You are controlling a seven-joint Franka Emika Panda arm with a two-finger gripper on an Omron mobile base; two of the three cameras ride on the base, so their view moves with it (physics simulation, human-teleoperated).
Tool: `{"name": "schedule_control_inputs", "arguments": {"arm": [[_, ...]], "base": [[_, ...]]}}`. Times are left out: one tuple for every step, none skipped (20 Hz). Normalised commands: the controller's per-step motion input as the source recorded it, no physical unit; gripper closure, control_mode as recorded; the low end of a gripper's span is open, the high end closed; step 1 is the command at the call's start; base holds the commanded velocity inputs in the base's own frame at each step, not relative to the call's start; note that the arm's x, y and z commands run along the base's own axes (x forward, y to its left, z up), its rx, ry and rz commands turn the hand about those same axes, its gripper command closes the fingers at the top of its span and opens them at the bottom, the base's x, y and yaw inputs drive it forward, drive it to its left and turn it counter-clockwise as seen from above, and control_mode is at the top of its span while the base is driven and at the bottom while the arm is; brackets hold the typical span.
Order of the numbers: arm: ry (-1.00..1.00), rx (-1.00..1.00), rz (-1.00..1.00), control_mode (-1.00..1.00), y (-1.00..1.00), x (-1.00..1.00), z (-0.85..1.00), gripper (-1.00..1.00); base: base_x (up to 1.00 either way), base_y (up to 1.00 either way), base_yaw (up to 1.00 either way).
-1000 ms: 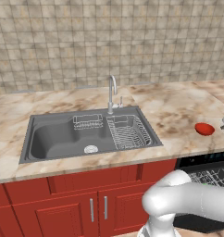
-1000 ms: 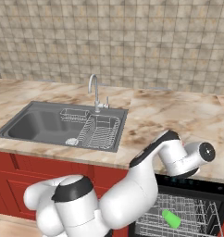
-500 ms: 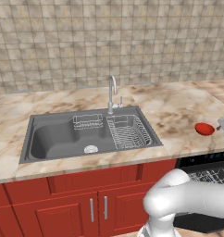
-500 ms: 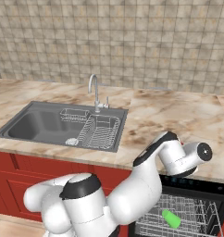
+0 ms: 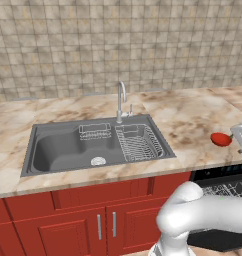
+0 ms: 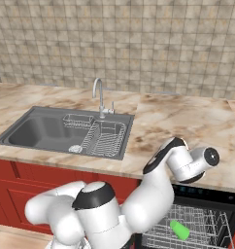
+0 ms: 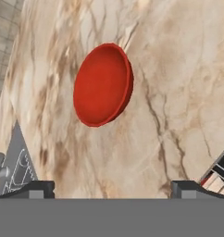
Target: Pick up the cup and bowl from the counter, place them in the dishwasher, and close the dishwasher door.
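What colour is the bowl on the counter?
Glossy bright red, plain; the bowl shows best in the hand view.

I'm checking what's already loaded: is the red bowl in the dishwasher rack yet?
No: the bowl sits on the marble counter, while the green cup lies in the dishwasher rack.

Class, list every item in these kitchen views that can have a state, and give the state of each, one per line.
bowl: upright on the counter, not gripped.
cup: lying on its side in the dishwasher rack.
dishwasher door: open, rack showing.
claw: open, apart from the bowl.
faucet: no water running.
red cabinet doors: shut.
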Motion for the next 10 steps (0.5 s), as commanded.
{"name": "schedule_control_inputs", "arguments": {"arm": [[0.0, 0.03, 0.0, -1.0, 0.0, 0.29, -0.13, -1.0], [0.0, 0.02, 0.0, -1.0, 0.0, 0.29, -0.14, -1.0], [0.0, 0.02, 0.0, -1.0, 0.0, 0.28, -0.16, -1.0], [0.0, 0.0, 0.0, -1.0, 0.0, 0.27, -0.19, -1.0], [0.0, 0.0, 0.0, -1.0, 0.0, 0.25, -0.2, -1.0], [0.0, 0.0, 0.0, -1.0, 0.0, 0.23, -0.21, -1.0], [0.0, 0.0, 0.0, -1.0, 0.0, 0.24, -0.22, -1.0], [0.0, 0.0, 0.0, -1.0, 0.0, 0.22, -0.24, -1.0], [0.0, 0.0, 0.0, -1.0, 0.0, 0.2, -0.22, -1.0], [0.0, 0.0, 0.0, -1.0, 0.0, 0.19, -0.21, -1.0]], "base": [[0.0, 0.0, 0.0], [0.0, 0.0, 0.0], [0.0, 0.0, 0.0], [0.0, 0.0, 0.0], [0.0, 0.0, 0.0], [0.0, 0.0, 0.0], [0.0, 0.0, 0.0], [0.0, 0.0, 0.0], [0.0, 0.0, 0.0], [0.0, 0.0, 0.0]]}}
